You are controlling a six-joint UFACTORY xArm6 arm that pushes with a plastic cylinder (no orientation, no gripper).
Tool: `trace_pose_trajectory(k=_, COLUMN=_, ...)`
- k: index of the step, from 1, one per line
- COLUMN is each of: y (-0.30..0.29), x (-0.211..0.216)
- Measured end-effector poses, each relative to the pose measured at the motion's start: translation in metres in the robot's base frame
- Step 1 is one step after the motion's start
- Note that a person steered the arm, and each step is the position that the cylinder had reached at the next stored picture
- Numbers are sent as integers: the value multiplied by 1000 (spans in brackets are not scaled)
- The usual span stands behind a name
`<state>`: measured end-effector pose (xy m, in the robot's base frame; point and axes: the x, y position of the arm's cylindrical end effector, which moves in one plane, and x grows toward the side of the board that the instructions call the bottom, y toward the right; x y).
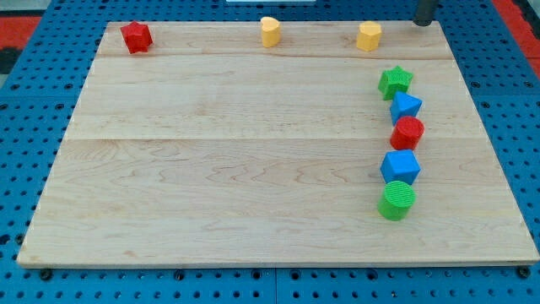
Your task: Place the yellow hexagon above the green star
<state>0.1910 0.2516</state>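
Yellow hexagon (369, 36) sits at the bench (236, 169) top edge, up-left of the green star (395, 81), near but apart. My tip (424, 24) is at the view's top, right of the hexagon, partly cropped; no jaws on this tool, just a bare rod, holding nothing. Risk: pushing from the right sends the hexagon further left, towards the yellow heart-like block (269, 31). An off-centre shove spins it off the edge. Star heads a tight column, blue block (406, 106) below; clipping it shifts the reference.

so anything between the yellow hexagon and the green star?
Nothing: the camera view shows only bare board between the yellow hexagon and the green star. My tip sits right of the hexagon, at the board's top edge.
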Motion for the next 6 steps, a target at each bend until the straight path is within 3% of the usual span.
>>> trace_pose_trajectory(k=1, y=-70, x=1)
trace_pose_trajectory(k=2, y=-103, x=8)
trace_pose_trajectory(k=3, y=-39, x=58)
trace_pose_trajectory(k=4, y=-37, x=63)
trace_pose_trajectory(k=5, y=-40, x=6)
trace_pose_trajectory(k=6, y=-100, x=32)
